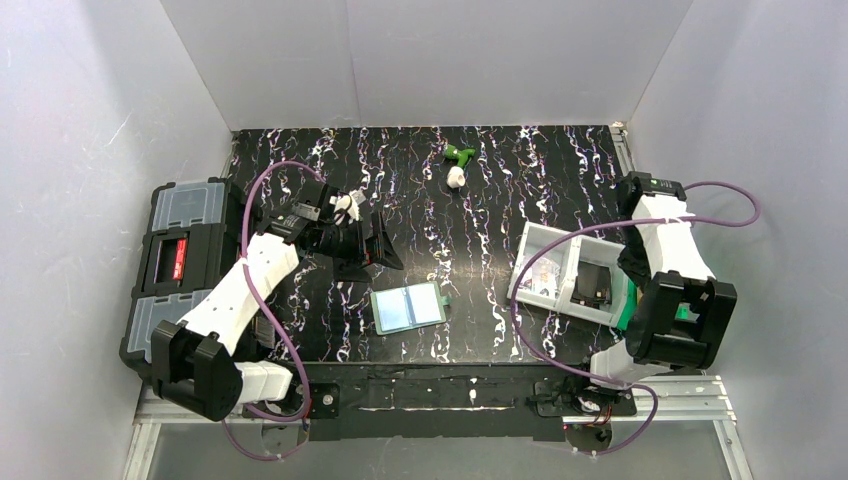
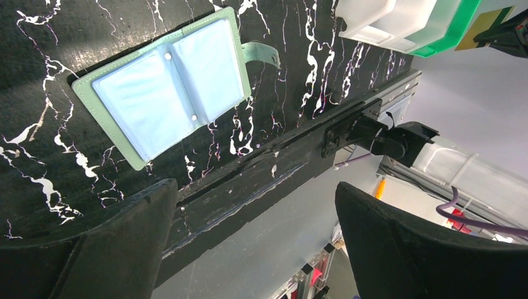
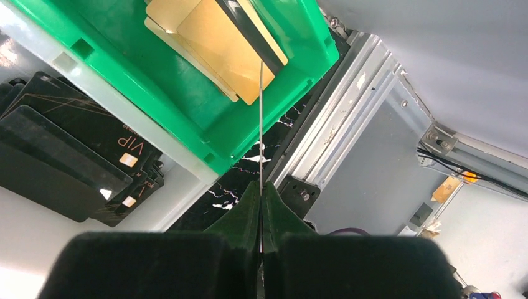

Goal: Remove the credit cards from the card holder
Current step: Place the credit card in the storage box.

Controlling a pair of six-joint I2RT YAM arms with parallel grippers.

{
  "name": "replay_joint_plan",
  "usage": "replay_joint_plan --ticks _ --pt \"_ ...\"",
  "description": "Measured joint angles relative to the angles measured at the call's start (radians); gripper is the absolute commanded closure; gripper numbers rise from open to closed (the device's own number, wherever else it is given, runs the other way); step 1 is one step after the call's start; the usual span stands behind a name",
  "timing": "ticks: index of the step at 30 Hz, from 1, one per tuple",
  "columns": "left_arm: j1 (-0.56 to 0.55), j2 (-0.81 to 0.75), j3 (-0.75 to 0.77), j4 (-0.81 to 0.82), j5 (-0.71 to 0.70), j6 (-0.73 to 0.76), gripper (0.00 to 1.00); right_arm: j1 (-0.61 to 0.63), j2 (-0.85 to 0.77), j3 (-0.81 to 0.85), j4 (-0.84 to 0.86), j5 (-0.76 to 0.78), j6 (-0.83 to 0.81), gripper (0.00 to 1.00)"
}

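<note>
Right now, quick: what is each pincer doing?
Left pincer: open, holding nothing.
Right pincer: closed on a thin card, seen edge-on.

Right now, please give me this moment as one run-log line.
left tool: open, empty | card holder: lying open, flat | right tool: shut on credit card, edge-on over green bin
</note>
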Motion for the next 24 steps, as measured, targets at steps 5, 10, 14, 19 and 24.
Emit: replay_joint_plan --ticks 5,10,14,19,24 --pt "0.0 -0.009 0.0 -0.002 0.005 0.006 0.02 -0.027 0.053 0.043 -0.005 0.0 -0.001 0.99" --pt "0.0 -0.025 -0.002 -0.004 0.009 0.012 0.02 -0.059 0.103 0.081 -0.016 -0.003 0.0 0.98" --pt "0.0 -0.029 -0.007 -0.009 0.011 0.018 0.02 -0.072 0.147 0.113 -0.027 -0.008 0.0 0.94" --pt "0.0 -0.032 -0.019 -0.014 0.011 0.022 0.02 -0.073 0.16 0.128 -0.029 -0.043 -0.004 0.73" --pt "0.0 -0.032 -0.025 -0.017 0.011 0.022 0.0 -0.073 0.147 0.129 -0.017 -0.08 -0.036 0.64"
